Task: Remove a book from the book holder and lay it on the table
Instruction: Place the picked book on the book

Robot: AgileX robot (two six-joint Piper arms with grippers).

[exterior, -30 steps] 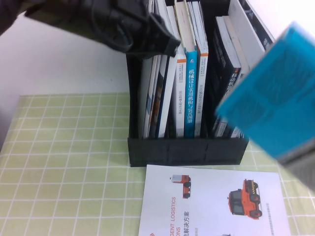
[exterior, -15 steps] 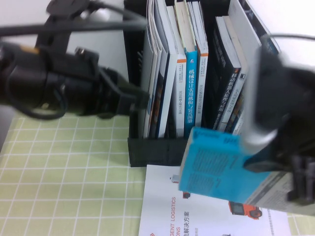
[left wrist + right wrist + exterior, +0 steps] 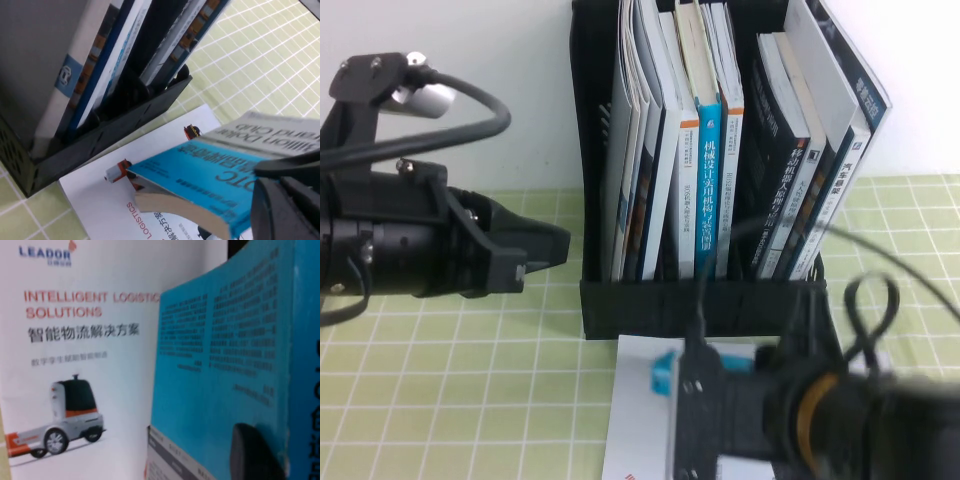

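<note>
Your right claw [image 3: 672, 420], near the surface's [image 3: 450, 400] front edge, grips the book [image 3: 210, 175] above the brochure [image 3: 90, 365]; left claw's [image 3: 555, 250] opening unclear.

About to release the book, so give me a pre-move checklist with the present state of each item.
1. Right end effector gripping the book: ok, a finger presses on the cyan cover.
2. Book out of the book holder: ok.
3. Book flat on the table: not ok, it is tilted above the white brochure.
4. Landing spot bare: not ok, the brochure lies beneath.
5. Left end effector clear: ok, it sits left of the holder.
</note>
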